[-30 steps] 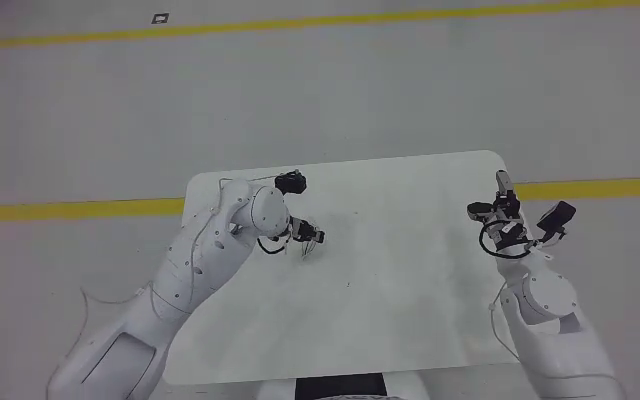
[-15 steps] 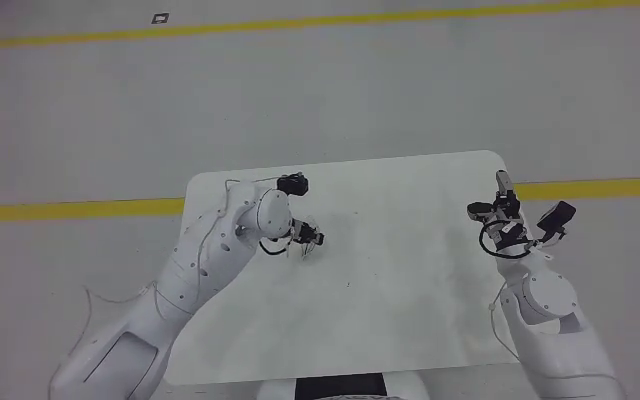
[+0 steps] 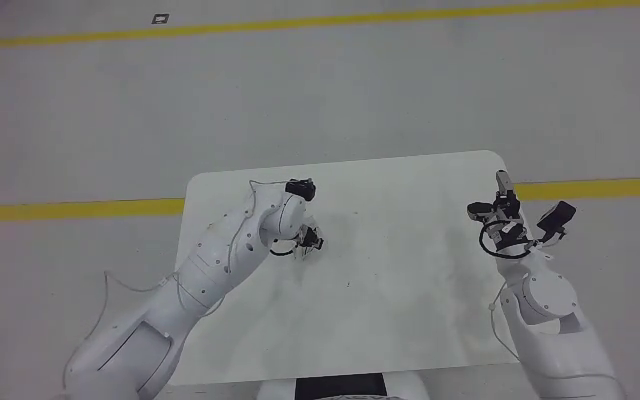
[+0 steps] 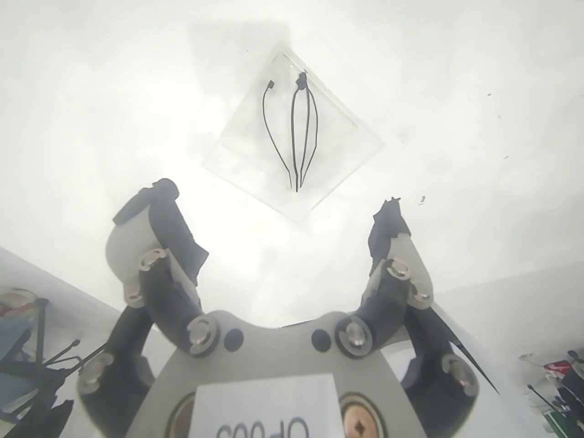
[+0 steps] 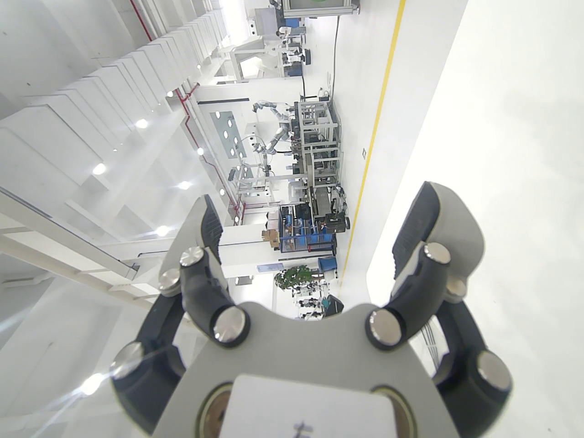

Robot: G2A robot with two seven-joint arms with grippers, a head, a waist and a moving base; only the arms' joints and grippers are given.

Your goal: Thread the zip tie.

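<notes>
My left arm stretches across the table (image 3: 400, 300) with the wrist bent down, so my left gripper (image 3: 310, 240) hangs over the tray. Its wrist view looks straight down: the left gripper (image 4: 273, 202) is spread wide, holds nothing, and has one black-padded finger (image 4: 159, 211) on each side of the near corner of the tray (image 4: 237, 148). The fingers are above the tray and do not touch it.

The tray is a clear square sheet lying flat, turned so that a corner points at my gripper. The zip ties (image 4: 292, 132) lie on it, inside its edges. They are thin black strands whose small heads are at the end of the tray away from my gripper. Their tails run together towards the near corner. One strand lies alone, and just beside it several bow out from a shared head. I cannot tell whether any tail passes through a head.

From the top view the tray and ties are too faint and too covered by my wrist to make out.

My right arm is folded well apart from the tray, at the opposite edge of the table, with my right gripper (image 3: 488, 197) raised. Its own camera shows the right gripper (image 5: 317, 198) wide apart and bare, aimed along the table edge at the room, where a yellow line (image 5: 378, 106) runs on the floor.
</notes>
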